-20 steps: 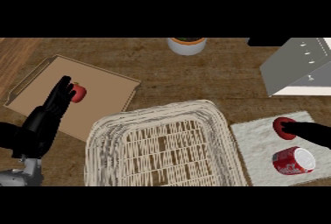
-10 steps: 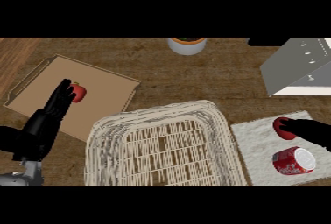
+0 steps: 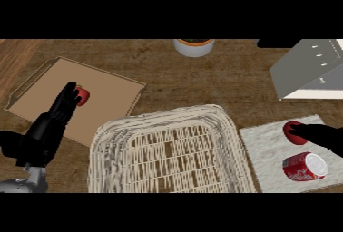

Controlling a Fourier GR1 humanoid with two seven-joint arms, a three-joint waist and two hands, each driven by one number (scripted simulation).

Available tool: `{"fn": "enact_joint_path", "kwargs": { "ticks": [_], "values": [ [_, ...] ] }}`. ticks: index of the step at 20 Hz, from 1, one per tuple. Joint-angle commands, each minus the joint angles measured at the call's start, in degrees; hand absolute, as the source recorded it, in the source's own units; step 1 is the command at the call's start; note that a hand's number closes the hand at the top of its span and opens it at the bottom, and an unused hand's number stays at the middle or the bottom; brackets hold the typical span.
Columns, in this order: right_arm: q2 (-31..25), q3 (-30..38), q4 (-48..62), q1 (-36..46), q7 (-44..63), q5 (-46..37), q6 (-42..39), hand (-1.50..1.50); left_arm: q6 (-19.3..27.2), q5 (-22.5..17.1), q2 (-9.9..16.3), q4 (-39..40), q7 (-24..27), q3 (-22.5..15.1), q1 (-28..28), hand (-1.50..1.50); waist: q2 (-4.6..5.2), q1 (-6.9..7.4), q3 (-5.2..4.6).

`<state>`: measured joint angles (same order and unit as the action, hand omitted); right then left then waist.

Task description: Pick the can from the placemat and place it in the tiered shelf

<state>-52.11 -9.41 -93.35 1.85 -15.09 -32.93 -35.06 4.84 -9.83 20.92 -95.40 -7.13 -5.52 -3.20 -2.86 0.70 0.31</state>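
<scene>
No readable text is showing anywhere. The red can, standing at the lower right of the frame, is carrying pale markings on its side, but they are too small to make out as letters, a brand or numbers.

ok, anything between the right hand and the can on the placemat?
Nothing lies between them. The can stands upright on the placemat, just below the right hand, with bare mat between. A small red object sits at the hand's fingers, above the can, not in the path.
</scene>
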Motion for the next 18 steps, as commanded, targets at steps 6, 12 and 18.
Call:
{"fn": "enact_joint_path", "kwargs": {
  "ticks": [6, 12, 18],
  "values": [
    [0.8, -1.5, 5.6, -1.4, -5.5, -5.9, 2.2, -1.50, -0.5, 0.8, -0.7, 0.2, -0.7, 1.6, -0.5, 0.00, 2.81, -0.62, -0.29],
    [5.2, -3.4, 7.1, -1.4, -4.5, -8.0, 2.7, -1.50, -1.8, -0.4, 0.0, -1.6, -4.8, 2.8, -2.3, 0.00, 2.82, -0.84, -0.28],
    [10.1, -6.3, 13.3, 0.6, -5.1, -11.9, 5.0, -1.50, -0.6, 2.6, -1.0, -4.1, -4.3, 1.7, -0.5, 0.00, 2.87, -0.15, -0.24]
  ]
}}
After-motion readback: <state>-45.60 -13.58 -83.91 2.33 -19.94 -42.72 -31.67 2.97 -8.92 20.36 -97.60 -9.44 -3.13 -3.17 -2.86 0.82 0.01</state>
